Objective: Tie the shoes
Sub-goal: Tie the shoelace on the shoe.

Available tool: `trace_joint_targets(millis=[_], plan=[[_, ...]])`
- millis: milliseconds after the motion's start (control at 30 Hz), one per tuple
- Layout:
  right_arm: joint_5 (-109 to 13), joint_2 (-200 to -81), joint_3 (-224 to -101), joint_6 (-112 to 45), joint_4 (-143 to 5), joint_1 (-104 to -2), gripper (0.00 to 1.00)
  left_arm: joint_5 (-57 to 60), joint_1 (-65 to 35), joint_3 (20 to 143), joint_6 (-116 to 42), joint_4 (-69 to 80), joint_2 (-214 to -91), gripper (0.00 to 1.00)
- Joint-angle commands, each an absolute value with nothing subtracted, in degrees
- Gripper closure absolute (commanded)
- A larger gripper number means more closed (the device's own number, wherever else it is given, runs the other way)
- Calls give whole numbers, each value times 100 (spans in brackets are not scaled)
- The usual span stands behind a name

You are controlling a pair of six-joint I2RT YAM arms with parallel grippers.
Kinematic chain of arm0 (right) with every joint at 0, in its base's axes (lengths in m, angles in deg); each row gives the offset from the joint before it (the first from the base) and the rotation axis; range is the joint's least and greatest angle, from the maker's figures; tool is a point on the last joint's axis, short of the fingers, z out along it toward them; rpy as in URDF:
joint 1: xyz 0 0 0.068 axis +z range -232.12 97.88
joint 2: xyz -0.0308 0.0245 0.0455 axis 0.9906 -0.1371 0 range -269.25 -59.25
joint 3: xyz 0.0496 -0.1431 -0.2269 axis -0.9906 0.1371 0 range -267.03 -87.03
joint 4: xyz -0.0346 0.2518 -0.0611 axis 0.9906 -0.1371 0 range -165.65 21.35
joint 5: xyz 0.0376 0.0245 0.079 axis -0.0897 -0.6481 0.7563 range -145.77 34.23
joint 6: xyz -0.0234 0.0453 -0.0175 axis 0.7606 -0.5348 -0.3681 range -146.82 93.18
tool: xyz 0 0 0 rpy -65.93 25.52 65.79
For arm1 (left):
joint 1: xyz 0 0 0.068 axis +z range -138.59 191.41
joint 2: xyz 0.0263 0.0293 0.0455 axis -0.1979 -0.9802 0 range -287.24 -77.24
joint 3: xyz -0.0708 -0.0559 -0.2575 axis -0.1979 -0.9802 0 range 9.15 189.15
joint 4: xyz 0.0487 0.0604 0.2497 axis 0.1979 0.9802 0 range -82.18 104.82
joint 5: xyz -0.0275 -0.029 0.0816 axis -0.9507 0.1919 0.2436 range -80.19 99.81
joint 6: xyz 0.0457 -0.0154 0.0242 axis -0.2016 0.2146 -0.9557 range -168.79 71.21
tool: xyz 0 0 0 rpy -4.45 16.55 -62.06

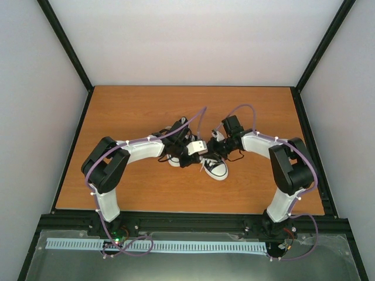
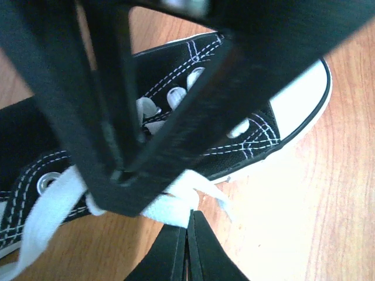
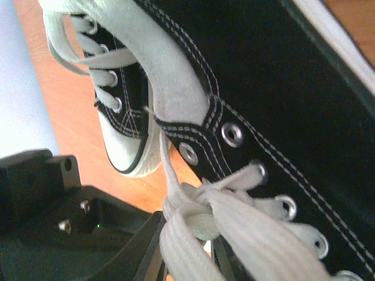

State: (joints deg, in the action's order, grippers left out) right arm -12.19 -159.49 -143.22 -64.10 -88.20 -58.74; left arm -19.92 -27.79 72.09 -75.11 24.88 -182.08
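Observation:
Two black shoes with white toe caps lie side by side at the table's middle: one (image 1: 215,168) shows plainly, the other (image 1: 174,159) is mostly under the left arm. Both arms meet above them. In the left wrist view my left gripper (image 2: 188,213) is shut, pinching a white lace (image 2: 170,205) beside the shoe (image 2: 252,134). In the right wrist view my right gripper (image 3: 187,234) is closing on a bunched, crossed part of the lace (image 3: 234,216) between its fingers, just below the eyelets of the near shoe (image 3: 281,88). The other shoe (image 3: 120,117) lies beyond.
The shoes rest on a wooden table (image 1: 146,111) bounded by a black frame (image 1: 76,70) and pale walls. The right arm's black gripper body (image 2: 176,88) fills much of the left wrist view. The left arm's dark housing (image 3: 47,222) sits low left in the right wrist view.

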Motion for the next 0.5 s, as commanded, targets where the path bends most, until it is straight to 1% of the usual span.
trace_joint_targets(millis=[0,367,467], plan=[[-1688,-16275,-14667,-6389,-8936,-5879,78,-2236,-2752,7367,-7656,2814,-18035,99],[-1993,-16312,-14591,-6414,-9092,-5980,83,-2191,-2727,7416,-8076,3508,-17859,99],[-2004,-16279,-14526,-6466,-9024,-6006,83,-2118,-2717,7294,-8183,3701,-17793,99]])
